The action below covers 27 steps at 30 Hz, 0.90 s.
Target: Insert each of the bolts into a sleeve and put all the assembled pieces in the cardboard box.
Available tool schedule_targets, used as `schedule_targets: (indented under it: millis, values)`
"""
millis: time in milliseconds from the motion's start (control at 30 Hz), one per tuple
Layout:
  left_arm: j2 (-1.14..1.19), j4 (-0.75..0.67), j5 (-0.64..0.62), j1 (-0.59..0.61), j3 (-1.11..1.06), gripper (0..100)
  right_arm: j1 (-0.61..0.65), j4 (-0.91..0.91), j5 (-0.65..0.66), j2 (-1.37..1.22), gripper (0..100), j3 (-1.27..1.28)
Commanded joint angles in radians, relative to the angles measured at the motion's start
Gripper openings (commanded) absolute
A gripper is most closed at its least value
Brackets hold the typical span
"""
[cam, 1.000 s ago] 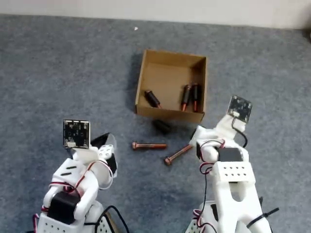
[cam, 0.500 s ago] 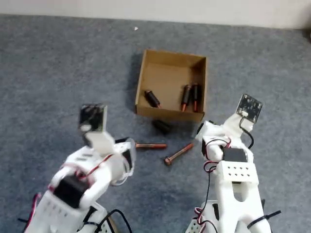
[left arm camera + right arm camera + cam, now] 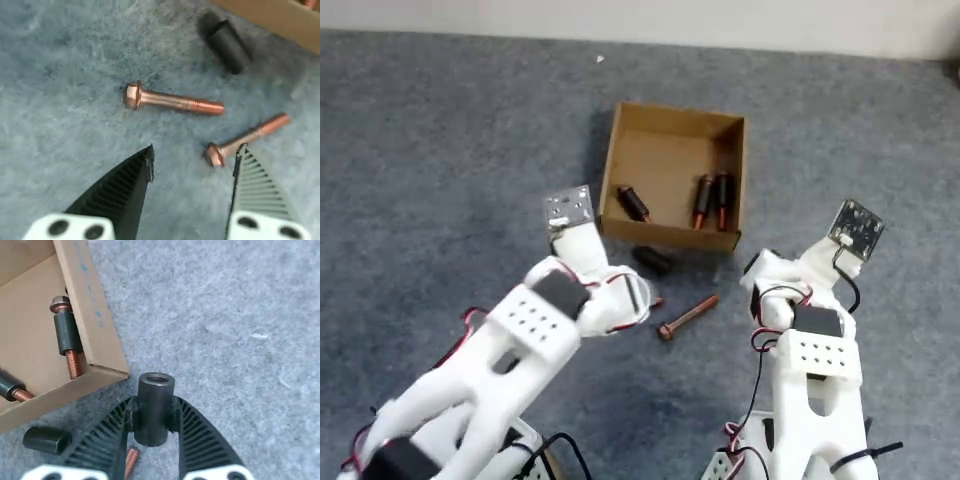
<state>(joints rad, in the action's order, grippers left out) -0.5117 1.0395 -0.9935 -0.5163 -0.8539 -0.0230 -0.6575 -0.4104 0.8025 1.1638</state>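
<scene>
Grey carpet (image 3: 440, 130) lies under everything, and on it we see the cardboard box (image 3: 665, 150) holding three assembled pieces (image 3: 703, 200). Our left gripper (image 3: 196, 147) hovers with jaws apart above two loose bolts (image 3: 172, 101), near a spare sleeve (image 3: 653, 261) just outside the box. Our right gripper (image 3: 153, 405) is clamped on a second sleeve (image 3: 156, 382), upright beside the box's corner.
</scene>
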Motion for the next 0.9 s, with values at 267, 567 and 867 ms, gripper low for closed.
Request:
schedule_targets:
  millis: [267, 567, 867]
  values:
    - [0.277, -0.273, -0.110, 0.065, 0.045, 25, -0.013, 0.030, -0.006, 0.028, 0.5, -0.010]
    - [0.409, -0.362, -0.112, 0.157, 0.054, 25, -0.013, 0.030, -0.006, 0.028, 0.5, -0.008]
    - [0.449, -0.321, -0.109, 0.157, 0.081, 17, -0.013, 0.030, -0.006, 0.028, 0.5, -0.008]
